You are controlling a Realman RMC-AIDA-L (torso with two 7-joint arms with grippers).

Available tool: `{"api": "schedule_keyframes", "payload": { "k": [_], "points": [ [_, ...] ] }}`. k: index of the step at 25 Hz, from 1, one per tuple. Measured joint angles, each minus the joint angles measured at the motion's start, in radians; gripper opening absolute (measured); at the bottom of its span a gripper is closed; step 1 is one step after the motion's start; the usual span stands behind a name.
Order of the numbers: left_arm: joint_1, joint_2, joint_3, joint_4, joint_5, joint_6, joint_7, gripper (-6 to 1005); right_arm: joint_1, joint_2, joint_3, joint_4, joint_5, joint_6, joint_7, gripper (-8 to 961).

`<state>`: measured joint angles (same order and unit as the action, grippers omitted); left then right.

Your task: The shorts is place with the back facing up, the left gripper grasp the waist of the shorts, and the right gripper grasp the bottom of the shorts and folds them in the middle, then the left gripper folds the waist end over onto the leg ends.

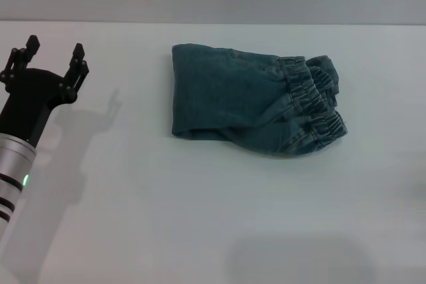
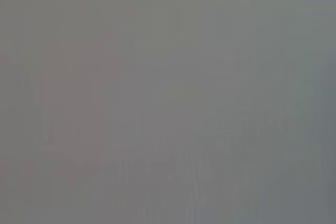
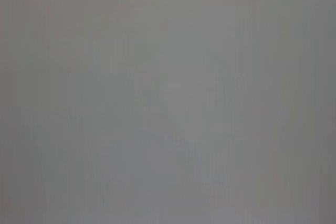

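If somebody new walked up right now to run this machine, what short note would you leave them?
Left gripper: open, holding nothing, over the table on the left side, well clear of the shorts.
Right gripper: not visible in any view.
Shorts: lying folded into a compact bundle at the table's middle-right, with the waist on top at the right end.
Done: both folds look finished.
Left: probably nothing but parking the arm; the leg ends are hidden, so check they line up.

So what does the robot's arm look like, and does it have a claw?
Yes! The left gripper is a black claw with two jointed fingers on a black wedge-shaped block. Behind it the arm is a silver-white tube with black bands and a little green light. The right arm isn't in the head view, and both wrist views show only plain grey.
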<state>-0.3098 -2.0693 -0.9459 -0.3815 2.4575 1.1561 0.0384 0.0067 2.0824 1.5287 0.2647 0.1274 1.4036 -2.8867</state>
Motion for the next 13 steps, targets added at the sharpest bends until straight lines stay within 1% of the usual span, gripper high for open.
{"api": "schedule_keyframes", "payload": {
  "k": [2, 7, 13],
  "points": [
    [0.003, 0.000, 0.000, 0.004, 0.003, 0.000, -0.013, 608, -0.001, 0.000, -0.002, -0.002, 0.000, 0.007, 0.000, 680],
    [0.016, -0.002, 0.002, 0.000, 0.005, 0.000, -0.014, 779, -0.002, 0.000, -0.003, -0.005, 0.001, 0.015, 0.000, 697],
    [0.033, -0.002, 0.003, -0.005, 0.006, 0.000, -0.011, 778, -0.001, -0.001, -0.005, -0.014, 0.001, 0.025, 0.000, 700]
  ]
}}
